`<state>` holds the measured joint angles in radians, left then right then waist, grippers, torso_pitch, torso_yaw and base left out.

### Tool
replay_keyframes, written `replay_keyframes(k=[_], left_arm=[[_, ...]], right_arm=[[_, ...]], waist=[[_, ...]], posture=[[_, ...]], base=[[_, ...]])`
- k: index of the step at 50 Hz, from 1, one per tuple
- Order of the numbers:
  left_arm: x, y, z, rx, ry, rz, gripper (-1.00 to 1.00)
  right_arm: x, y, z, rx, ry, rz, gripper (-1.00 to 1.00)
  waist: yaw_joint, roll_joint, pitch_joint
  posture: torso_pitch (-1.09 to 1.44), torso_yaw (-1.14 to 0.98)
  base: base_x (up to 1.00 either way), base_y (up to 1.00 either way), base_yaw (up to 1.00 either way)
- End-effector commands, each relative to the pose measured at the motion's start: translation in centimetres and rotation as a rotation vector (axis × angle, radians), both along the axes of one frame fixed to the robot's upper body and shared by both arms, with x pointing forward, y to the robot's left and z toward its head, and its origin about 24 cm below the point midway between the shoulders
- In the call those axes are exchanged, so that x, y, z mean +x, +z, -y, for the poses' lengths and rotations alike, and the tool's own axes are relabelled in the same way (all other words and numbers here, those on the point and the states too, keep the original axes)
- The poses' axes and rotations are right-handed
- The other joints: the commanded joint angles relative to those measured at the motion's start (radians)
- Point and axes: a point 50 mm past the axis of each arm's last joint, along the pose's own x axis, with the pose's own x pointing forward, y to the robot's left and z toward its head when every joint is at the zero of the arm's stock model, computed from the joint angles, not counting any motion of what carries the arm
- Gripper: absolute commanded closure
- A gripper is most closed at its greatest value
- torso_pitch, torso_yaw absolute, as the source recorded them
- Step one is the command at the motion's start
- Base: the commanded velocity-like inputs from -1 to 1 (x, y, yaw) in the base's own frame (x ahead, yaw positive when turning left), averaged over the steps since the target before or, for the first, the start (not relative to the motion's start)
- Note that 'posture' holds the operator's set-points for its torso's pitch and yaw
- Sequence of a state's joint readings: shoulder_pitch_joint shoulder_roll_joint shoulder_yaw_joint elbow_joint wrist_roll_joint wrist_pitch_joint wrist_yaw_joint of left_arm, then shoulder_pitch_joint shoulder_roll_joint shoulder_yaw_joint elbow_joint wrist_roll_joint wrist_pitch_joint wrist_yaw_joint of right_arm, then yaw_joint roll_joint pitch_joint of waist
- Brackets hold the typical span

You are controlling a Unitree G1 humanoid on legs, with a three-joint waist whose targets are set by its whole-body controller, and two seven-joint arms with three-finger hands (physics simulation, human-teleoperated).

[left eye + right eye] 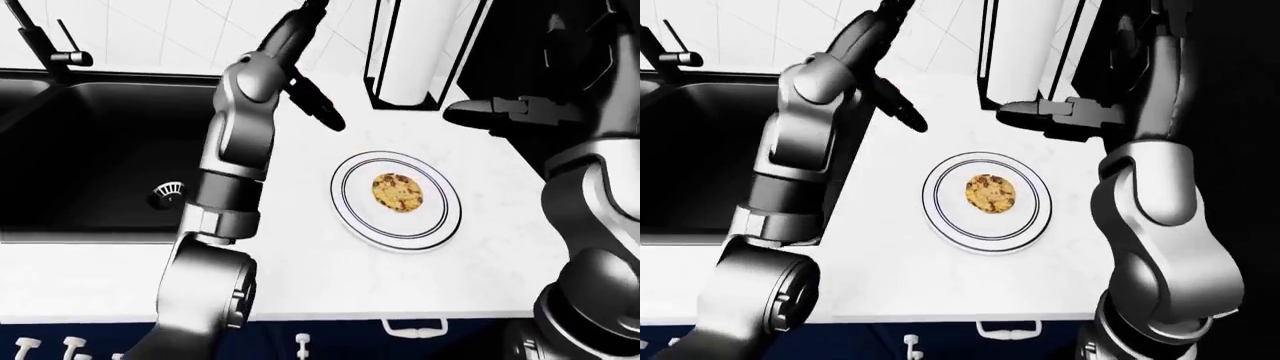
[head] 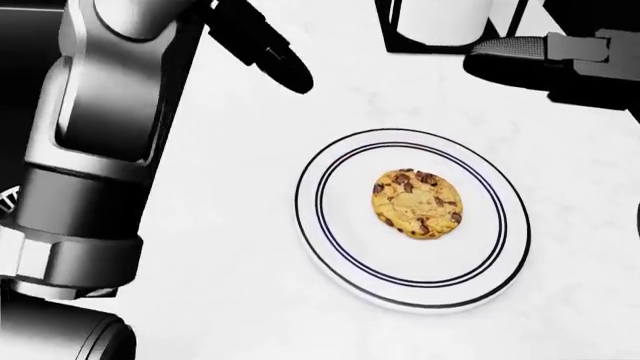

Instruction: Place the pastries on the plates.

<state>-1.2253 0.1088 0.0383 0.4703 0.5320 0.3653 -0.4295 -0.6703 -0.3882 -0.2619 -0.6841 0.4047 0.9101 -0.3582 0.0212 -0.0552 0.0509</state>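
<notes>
The cookie is lying flat in the middle of the plate on the white surface, so this placement looks done, while the left robot hand is hovering released and empty up-left, and the right robot hand, fingers extended, is holding nothing.

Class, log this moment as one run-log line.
cookie: flat on plate | left hand: open, raised clear | right hand: empty

Cookie on the plate, mid-counter; sink beyond the counter's left edge; paper-towel holder at its top edge.
</notes>
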Motion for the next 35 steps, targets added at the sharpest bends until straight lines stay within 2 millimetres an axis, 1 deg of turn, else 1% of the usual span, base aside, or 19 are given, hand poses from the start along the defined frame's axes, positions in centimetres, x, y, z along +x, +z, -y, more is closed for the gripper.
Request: replay_keyframes(k=[1, 3, 6, 10, 11, 12, 14, 15, 17, 19, 21, 23, 24, 25, 26, 27, 28, 30, 35], left_arm=[[-1.2, 3.2, -0.2, -0.057, 0.0, 0.113, -1.0], [-1.9, 4.5, -1.2, -0.096, 0.027, 0.148, -1.0], [-3.4, 5.8, -2.2, -0.164, 0.03, 0.213, -1.0], [-5.7, 5.5, -4.2, -0.297, 0.058, 0.23, -1.0], [-6.5, 5.6, -4.9, -0.335, 0.077, 0.245, -1.0], [-7.2, 5.4, -5.4, -0.339, 0.089, 0.252, -1.0], [-8.3, 5.4, -6.1, -0.384, 0.096, 0.273, -1.0], [-8.9, 5.3, -6.5, -0.406, 0.103, 0.289, -1.0], [-10.1, 4.9, -7.0, -0.418, 0.125, 0.306, -1.0], [-11.2, 4.7, -7.4, -0.435, 0.127, 0.327, -1.0], [-11.8, 4.2, -8.1, -0.437, 0.147, 0.329, -1.0], [-12.1, 3.9, -8.5, -0.45, 0.157, 0.331, -1.0], [-12.4, 3.4, -8.4, -0.457, 0.146, 0.319, -1.0], [-12.4, 3.2, -8.5, -0.457, 0.15, 0.311, -1.0], [-12.3, 2.8, -8.8, -0.459, 0.166, 0.301, -1.0], [-12.4, 2.7, -8.8, -0.443, 0.171, 0.301, -1.0], [-12.2, 2.7, -8.9, -0.446, 0.183, 0.294, -1.0], [-12.1, 2.6, -9.1, -0.457, 0.201, 0.299, -1.0], [-11.3, 1.6, -9.1, -0.451, 0.215, 0.274, -1.0]], right_arm=[[-0.6, 1.1, 0.0, -0.011, -0.006, 0.074, -1.0], [-0.6, 1.0, -0.2, -0.021, -0.001, 0.068, -1.0], [-0.5, 0.7, -0.3, -0.039, 0.004, 0.056, -1.0], [0.0, 0.4, -0.8, -0.068, 0.019, 0.037, -1.0], [0.1, 0.3, -0.9, -0.073, 0.023, 0.035, -1.0], [0.2, 0.2, -1.0, -0.071, 0.026, 0.032, -1.0], [0.6, 0.1, -1.5, -0.085, 0.043, 0.025, -1.0], [0.8, -0.1, -1.7, -0.088, 0.051, 0.021, -1.0], [1.2, -0.5, -2.0, -0.09, 0.07, 0.013, -1.0], [1.7, -0.7, -2.2, -0.088, 0.079, 0.008, -1.0], [1.8, -1.1, -2.3, -0.083, 0.089, 0.005, -1.0], [1.7, -1.3, -2.3, -0.079, 0.092, 0.002, -1.0], [1.6, -1.4, -2.4, -0.08, 0.093, 0.003, -1.0], [1.6, -1.4, -2.4, -0.08, 0.094, 0.004, -1.0], [1.5, -1.4, -2.4, -0.081, 0.097, 0.007, -1.0], [1.5, -1.4, -2.4, -0.081, 0.097, 0.01, -1.0], [1.5, -1.3, -2.3, -0.079, 0.096, 0.012, -1.0], [1.5, -1.3, -2.4, -0.082, 0.099, 0.013, -1.0], [1.3, -1.3, -2.4, -0.089, 0.103, 0.015, -1.0]], waist=[[-0.001, -0.001, -0.03], [-0.002, 0.003, -0.03], [-0.004, 0.008, -0.027], [-0.008, 0.016, -0.025], [-0.011, 0.025, -0.045], [-0.011, 0.024, -0.04], [-0.015, 0.035, -0.035], [-0.017, 0.031, -0.033], [-0.017, 0.019, -0.04], [-0.017, 0.018, -0.041], [-0.019, 0.036, -0.03], [-0.024, 0.069, -0.018], [-0.025, 0.098, -0.028], [-0.023, 0.151, -0.045], [-0.019, 0.114, -0.037], [-0.022, 0.121, -0.033], [-0.018, 0.115, -0.032], [-0.021, 0.088, -0.041], [-0.03, 0.045, -0.03]], posture=[[0.0, 0.0], [0.0, 0.0], [0.0, 0.0], [0.0, 0.0], [0.0, 0.0], [0.0, 0.0], [0.0, 0.0], [0.0, 0.0], [0.0, 0.0], [0.0, 0.0], [0.0, 0.0], [0.0, 0.0], [0.0, 0.0], [0.0, 0.0], [0.0, 0.0], [0.0, 0.0], [0.0, 0.0], [0.0, 0.0], [0.0, 0.0]], base=[[0.0, 0.0, 0.0], [0.0, 0.0, 0.0], [0.0, 0.0, 0.0], [0.0, 0.0, 0.0], [0.0, 0.11, 0.0], [0.0, 0.1, 0.0], [0.0, 0.16, 0.0], [0.0, 0.22, 0.0], [0.0, 0.3, 0.0], [0.0, 0.3, 0.0], [0.0, 0.3, 0.0], [-0.02, 0.31, 0.0], [-0.04, 0.3, 0.0], [-0.03, 0.3, 0.0], [-0.04, 0.32, 0.0], [-0.04, 0.31, 0.0], [-0.07, 0.34, 0.0], [-0.09, 0.38, 0.0], [-0.09, 0.38, 0.0]])
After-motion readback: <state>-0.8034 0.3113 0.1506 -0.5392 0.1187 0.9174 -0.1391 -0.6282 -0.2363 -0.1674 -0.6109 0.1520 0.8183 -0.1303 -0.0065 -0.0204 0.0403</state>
